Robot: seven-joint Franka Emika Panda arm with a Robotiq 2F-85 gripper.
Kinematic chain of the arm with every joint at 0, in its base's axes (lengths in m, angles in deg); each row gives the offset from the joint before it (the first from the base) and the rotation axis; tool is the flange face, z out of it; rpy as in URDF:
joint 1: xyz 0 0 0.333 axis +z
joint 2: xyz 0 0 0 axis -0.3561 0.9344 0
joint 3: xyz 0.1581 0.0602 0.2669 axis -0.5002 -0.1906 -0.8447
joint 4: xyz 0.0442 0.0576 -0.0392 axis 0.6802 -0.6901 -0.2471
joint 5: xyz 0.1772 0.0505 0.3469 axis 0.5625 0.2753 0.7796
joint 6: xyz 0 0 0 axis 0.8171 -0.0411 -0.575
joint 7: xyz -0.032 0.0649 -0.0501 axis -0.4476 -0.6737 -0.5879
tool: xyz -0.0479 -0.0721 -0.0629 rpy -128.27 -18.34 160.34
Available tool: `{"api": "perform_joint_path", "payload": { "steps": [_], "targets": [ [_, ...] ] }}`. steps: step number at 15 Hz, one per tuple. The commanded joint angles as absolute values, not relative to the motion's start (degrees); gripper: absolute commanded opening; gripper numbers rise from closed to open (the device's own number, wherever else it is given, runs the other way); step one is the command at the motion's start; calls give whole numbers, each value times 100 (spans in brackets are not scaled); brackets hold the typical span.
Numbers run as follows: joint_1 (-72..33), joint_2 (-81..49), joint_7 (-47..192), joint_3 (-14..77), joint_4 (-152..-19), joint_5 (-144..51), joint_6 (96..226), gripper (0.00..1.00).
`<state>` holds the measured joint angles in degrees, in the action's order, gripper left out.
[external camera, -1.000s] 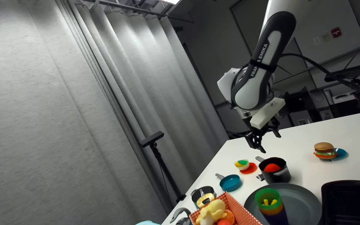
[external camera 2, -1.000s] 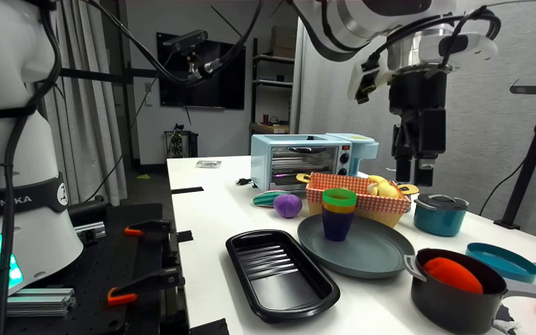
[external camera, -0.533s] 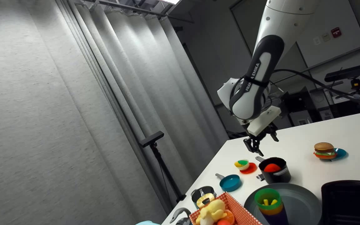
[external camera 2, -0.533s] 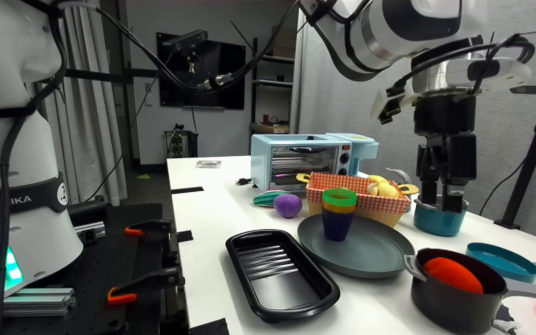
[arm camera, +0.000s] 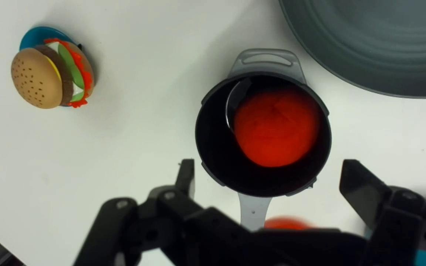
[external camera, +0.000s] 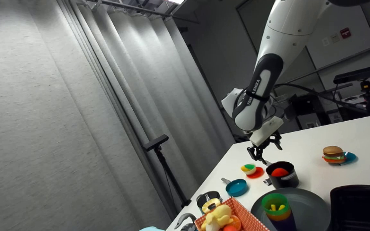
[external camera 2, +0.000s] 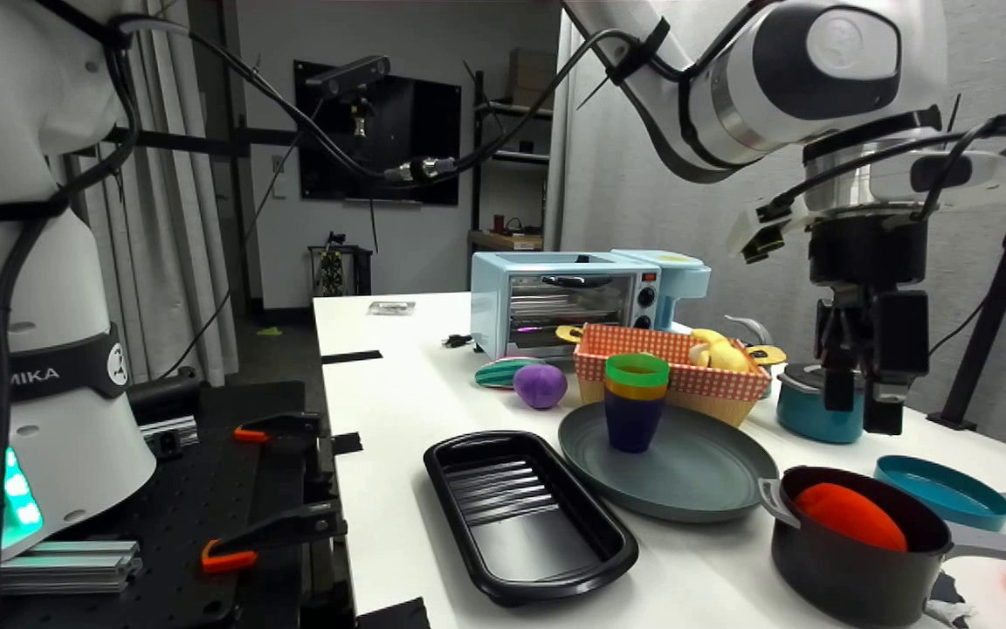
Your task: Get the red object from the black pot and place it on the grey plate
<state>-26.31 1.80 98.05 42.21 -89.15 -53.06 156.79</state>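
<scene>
a round red object (arm camera: 276, 129) lies in the upright black pot (external camera 2: 844, 568) beside the grey plate (external camera 2: 717, 467).

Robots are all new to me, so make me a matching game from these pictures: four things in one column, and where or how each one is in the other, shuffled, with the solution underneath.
Things
1. red object
2. robot's gripper
3. toaster oven
4. stacked cups

Places, colours, states
A. light blue on the outside
B. standing on the grey plate
C. open, holding nothing
D. lying inside the black pot

Right pairs
1-D
2-C
3-A
4-B
</scene>
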Motion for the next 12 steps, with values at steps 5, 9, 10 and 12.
{"api": "perform_joint_path", "payload": {
  "steps": [5, 9, 10, 12],
  "targets": [
    [-2583, 312, 9787, 4281, -8768, -5249, 15666, 100],
    [-2623, 339, 9761, 4272, -8765, -5203, 15647, 100],
    [-2597, 348, 9796, 4274, -8764, -5213, 15643, 100],
    [-2614, 359, 9781, 4265, -8780, -5192, 15653, 100]
  ]
}}
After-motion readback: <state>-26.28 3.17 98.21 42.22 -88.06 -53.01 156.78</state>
